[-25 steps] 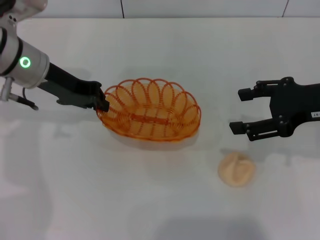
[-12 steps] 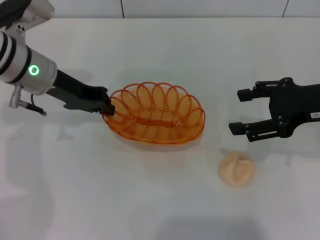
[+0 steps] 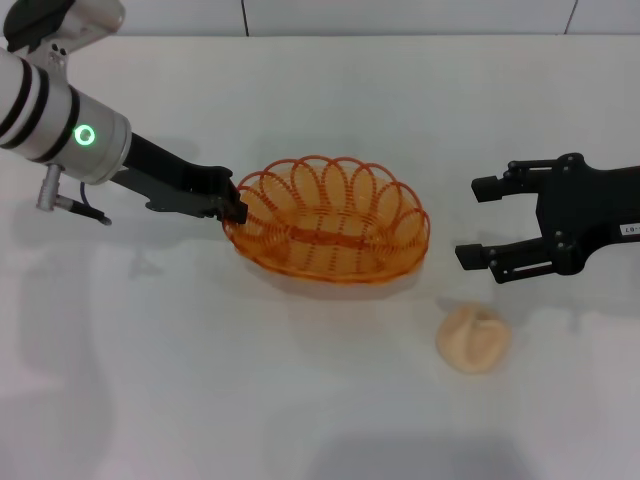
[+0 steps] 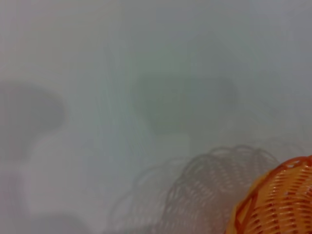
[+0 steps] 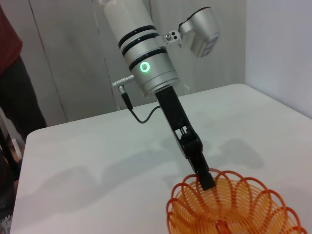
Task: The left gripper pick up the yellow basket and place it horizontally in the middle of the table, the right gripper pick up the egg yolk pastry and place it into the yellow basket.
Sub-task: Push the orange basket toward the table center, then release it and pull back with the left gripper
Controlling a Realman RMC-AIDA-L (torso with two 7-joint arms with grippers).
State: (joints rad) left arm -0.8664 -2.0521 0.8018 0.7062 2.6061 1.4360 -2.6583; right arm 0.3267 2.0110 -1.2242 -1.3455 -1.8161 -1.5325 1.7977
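- Currently the yellow basket (image 3: 328, 219) sits near mid-worktop in the head view, long axis roughly side to side, slightly tilted, right end nearer the robot.
- Whether its base is fully down on the worktop (image 3: 300, 400) or lifted a bit: can't tell; the left wrist view shows its shadow spread beside the basket edge (image 4: 278, 204).
- Left gripper (image 3: 234, 208) is clamped on the basket's left rim, fingers pinched together over the scalloped loops. Right wrist view confirms: the fingertip of the left gripper (image 5: 207, 183) goes down onto the far rim of the basket (image 5: 234, 207).
- Left arm comes in from the upper left, silver-white segment with green ring light (image 3: 86, 135) lit.
- Basket interior holds nothing.
- Egg yolk pastry (image 3: 473, 339) lies on the worktop, right of the basket and closer to the robot, clearly apart from it, untouched.
- Right gripper (image 3: 481, 219) hovers right of the basket, just beyond the pastry, fingers spread wide, gripping nothing. Not touching basket or pastry.
- Small white label (image 3: 630, 229) visible on the right arm at the frame edge.
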